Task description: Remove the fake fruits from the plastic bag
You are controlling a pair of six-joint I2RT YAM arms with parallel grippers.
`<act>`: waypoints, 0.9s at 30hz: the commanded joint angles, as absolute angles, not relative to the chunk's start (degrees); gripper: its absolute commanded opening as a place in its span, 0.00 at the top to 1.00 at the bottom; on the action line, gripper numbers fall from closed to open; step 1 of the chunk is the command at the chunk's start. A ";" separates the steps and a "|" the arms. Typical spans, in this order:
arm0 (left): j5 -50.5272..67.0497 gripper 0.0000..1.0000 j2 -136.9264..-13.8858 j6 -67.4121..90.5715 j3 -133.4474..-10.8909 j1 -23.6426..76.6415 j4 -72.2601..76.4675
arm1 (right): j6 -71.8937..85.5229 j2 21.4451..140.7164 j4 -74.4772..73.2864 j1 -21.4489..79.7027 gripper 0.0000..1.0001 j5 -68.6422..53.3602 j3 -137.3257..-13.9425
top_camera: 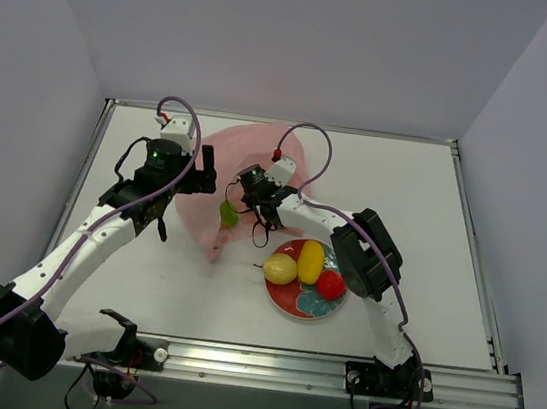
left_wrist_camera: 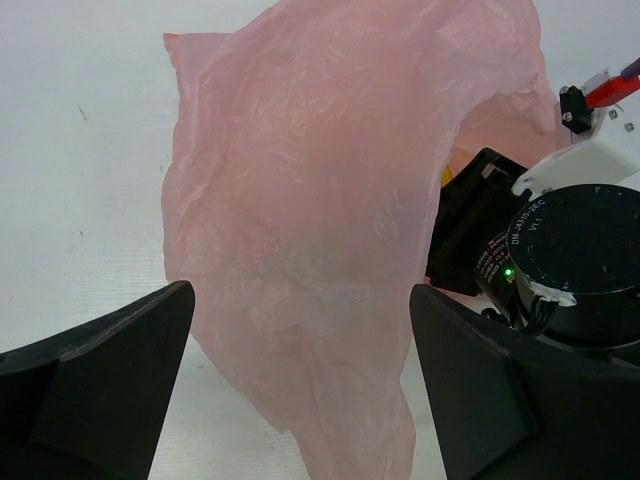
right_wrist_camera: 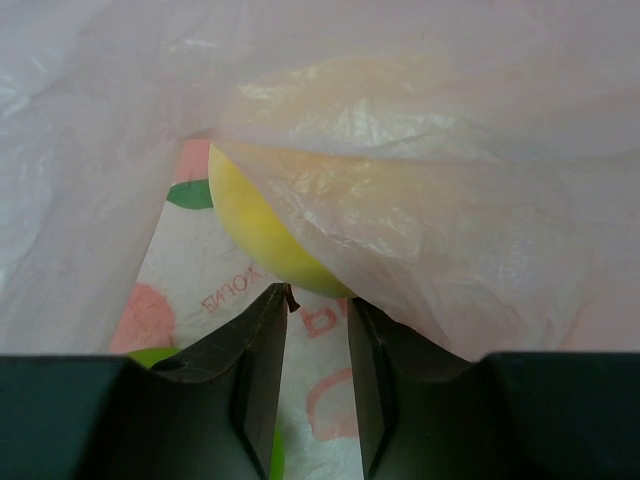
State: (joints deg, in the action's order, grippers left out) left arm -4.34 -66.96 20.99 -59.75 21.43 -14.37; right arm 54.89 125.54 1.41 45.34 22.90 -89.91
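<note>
On the white worktop (top_camera: pixel 144 268), seen from above, the plastic bag (top_camera: pixel 248 166) lies crumpled between the two arms, with a green fruit (top_camera: pixel 228 214) showing in its near part. Three of the fake fruits rest on the patterned plate (top_camera: pixel 285 305) just right of the bag: a yellow pear (top_camera: pixel 281 269), a longer yellow one (top_camera: pixel 310 261) and a small red one (top_camera: pixel 330 285). The left tool (top_camera: pixel 202 170) stands at the bag's left side, and the right tool (top_camera: pixel 253 207) noses into its near side beside the green fruit.

From the left wrist, the left tool (left_wrist_camera: pixel 300 400) is spread wide, its black fingers (left_wrist_camera: pixel 100 385) on either side of a raised fold of pink film. I can make out no contact with it. The right arm's wrist motor (left_wrist_camera: pixel 575 260) sits at the bag's right edge.

From the right wrist, the right tool (right_wrist_camera: pixel 317 340) is inside the bag mouth, its jaws narrow, with a slim gap and nothing between them. A yellow fruit (right_wrist_camera: pixel 250 230) lies just ahead of the fingertips, largely veiled by a drooping sheet of film.

The step in hand looks like reaching in for a remaining fruit. The next move probably calls for the right jaws to widen and pass under the film around the fruit, while the left tool pinches the fold to steady the bag.
</note>
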 commanded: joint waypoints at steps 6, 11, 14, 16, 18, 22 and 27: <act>-4.66 0.12 -65.21 19.78 -61.70 21.88 -14.50 | 57.39 125.25 0.70 44.91 0.77 26.63 -89.56; -4.57 0.12 -65.04 19.69 -61.70 21.88 -14.68 | 57.66 124.63 0.70 44.82 0.80 26.89 -88.24; -4.66 0.12 -64.95 19.69 -61.70 21.97 -14.68 | 57.74 123.93 0.70 44.74 0.84 27.42 -87.46; -4.75 0.12 -64.95 19.60 -61.70 22.15 -14.59 | 57.66 123.58 0.70 44.65 0.87 27.68 -87.19; -4.92 0.12 -64.86 19.51 -61.70 22.24 -14.68 | 57.39 123.23 0.70 44.65 0.89 28.39 -86.92; -5.10 0.12 -64.86 19.34 -61.70 22.41 -14.68 | 57.39 122.43 0.70 44.30 0.90 29.00 -86.13; -5.10 0.12 -64.86 19.34 -61.70 22.50 -14.77 | 56.69 121.47 0.70 44.21 0.94 30.49 -85.61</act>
